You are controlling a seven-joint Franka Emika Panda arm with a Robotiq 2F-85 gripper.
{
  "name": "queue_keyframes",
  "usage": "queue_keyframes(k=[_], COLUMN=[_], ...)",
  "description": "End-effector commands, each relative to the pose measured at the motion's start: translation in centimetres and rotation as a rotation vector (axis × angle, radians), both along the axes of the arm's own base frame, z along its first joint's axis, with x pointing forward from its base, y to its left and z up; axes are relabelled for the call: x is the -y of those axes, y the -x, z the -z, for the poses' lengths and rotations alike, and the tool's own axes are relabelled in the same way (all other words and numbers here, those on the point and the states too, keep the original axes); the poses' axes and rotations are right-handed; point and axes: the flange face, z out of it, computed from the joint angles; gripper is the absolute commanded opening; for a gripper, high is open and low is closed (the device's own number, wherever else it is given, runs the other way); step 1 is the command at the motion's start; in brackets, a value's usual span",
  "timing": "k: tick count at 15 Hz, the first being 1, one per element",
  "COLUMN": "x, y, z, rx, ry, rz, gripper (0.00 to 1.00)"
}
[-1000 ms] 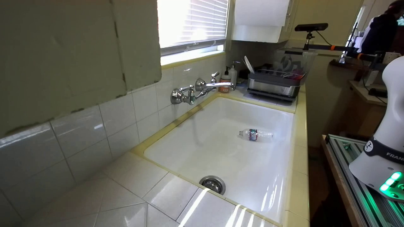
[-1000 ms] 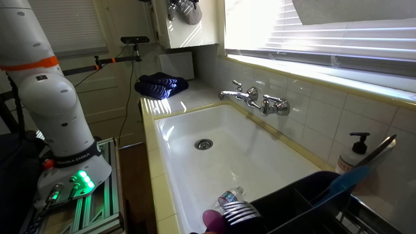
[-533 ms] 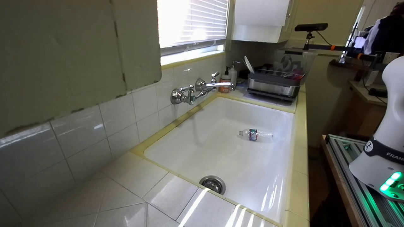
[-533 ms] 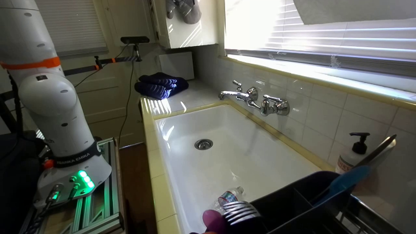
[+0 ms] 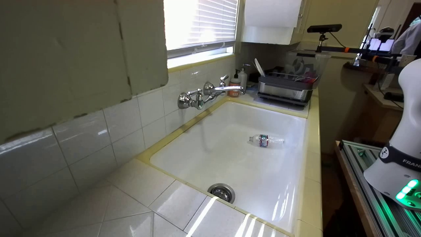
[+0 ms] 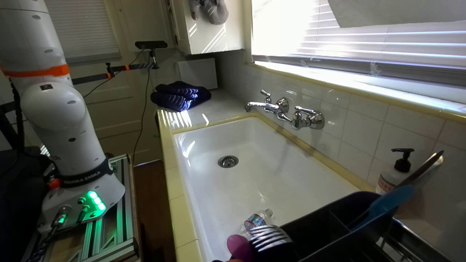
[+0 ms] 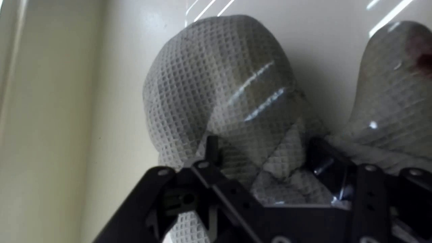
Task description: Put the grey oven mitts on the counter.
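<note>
The grey oven mitts (image 7: 182, 87) fill much of the wrist view, which stands upside down. They have waffle-like texture, a large rounded end and a smaller lobe with a dark red mark. In an exterior view the mitts (image 6: 217, 14) hang at the top edge in front of a white cabinet; their upper part is out of view. My gripper (image 7: 265, 148) has its fingers on both sides of bunched mitt fabric and is closing on it. The gripper is outside both exterior views. The cream-tiled counter (image 6: 218, 102) lies below, and shows in the other camera's exterior view (image 5: 131, 204).
A white sink (image 5: 213, 168) holds a clear bottle (image 5: 264, 141). A dark blue cloth (image 6: 180, 95) lies on the far counter. A chrome faucet (image 6: 267, 105) projects over the sink. A dish rack (image 5: 286, 89), a soap bottle (image 6: 393, 174) and a window (image 6: 346, 32) stand around it.
The arm's upper links have shifted slightly right. The mitts have swayed and risen a little with it. Dark gripper parts seen above them a second ago have left the view.
</note>
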Motion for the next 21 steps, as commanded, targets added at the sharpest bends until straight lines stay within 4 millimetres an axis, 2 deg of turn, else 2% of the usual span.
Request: queue_keyframes(k=[1,6,9,10,21], x=[-0.7,-0.7,-0.4,-0.3,1.0], y=[-0.4,-0.2,0.2,0.4,2.4], z=[0.0,0.3,0.1,-0.1,-1.8], rx=[0.009,0.015,0.020,0.022,0.073], ry=[-0.033,-0.032,-0.030,-0.030,-0.042], rz=[-0.043,-0.056,-0.055,-0.054,-0.041], gripper=[0.37,0.01,0.04,0.01,0.03])
